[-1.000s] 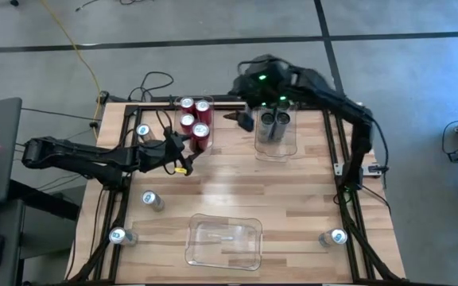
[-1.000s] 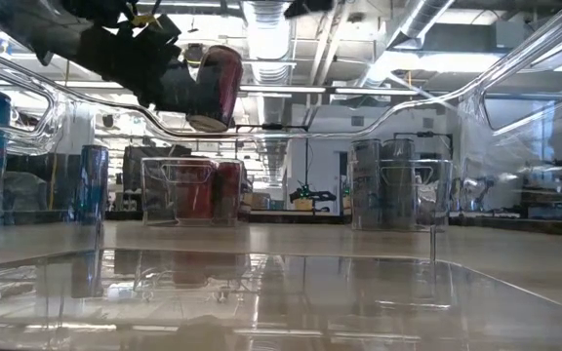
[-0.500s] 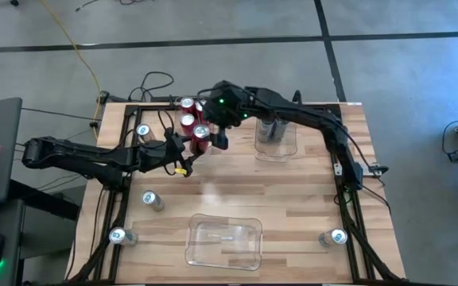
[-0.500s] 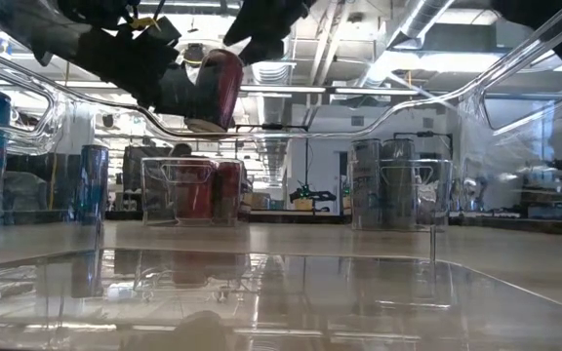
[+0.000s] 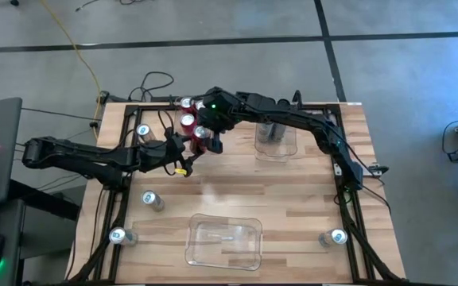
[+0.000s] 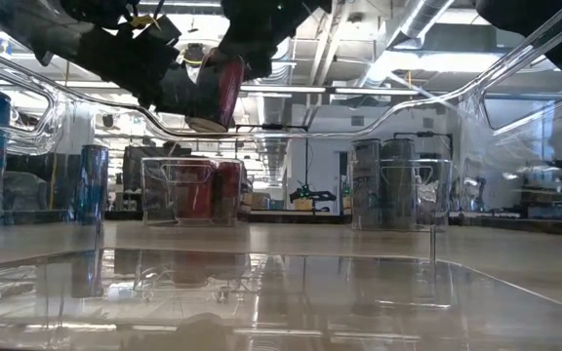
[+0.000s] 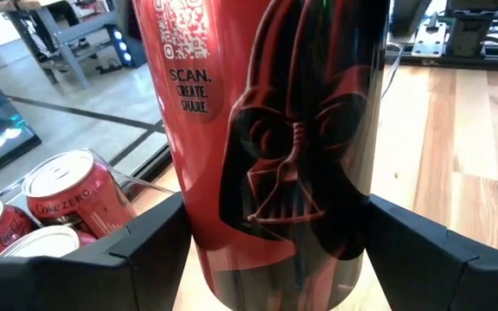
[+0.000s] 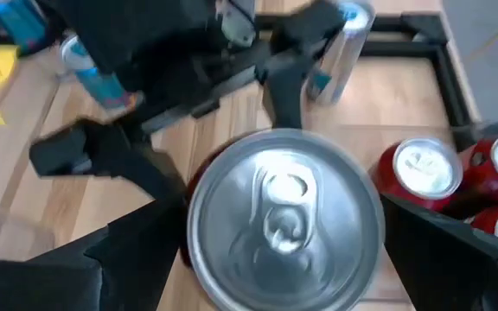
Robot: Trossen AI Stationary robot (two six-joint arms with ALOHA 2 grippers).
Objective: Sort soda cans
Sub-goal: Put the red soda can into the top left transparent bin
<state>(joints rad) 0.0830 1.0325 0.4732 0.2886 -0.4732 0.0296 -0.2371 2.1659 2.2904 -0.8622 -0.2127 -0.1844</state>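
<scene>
My right gripper [image 5: 210, 137] has swung over, open around the red can [image 5: 201, 137] my left gripper [image 5: 191, 145] clamps above the table [image 5: 308, 191].

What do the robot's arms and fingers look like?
Both arms are dark and jointed. The right arm has a small green light near its wrist. The left arm carries a yellow tag near its gripper. The fingers are black, flat and angular.

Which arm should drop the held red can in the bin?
Probably right. The left end effector is shut on the red can, held up beside the bin with three red cans. The right end effector straddles the can's top, fingers open to take it.
</scene>
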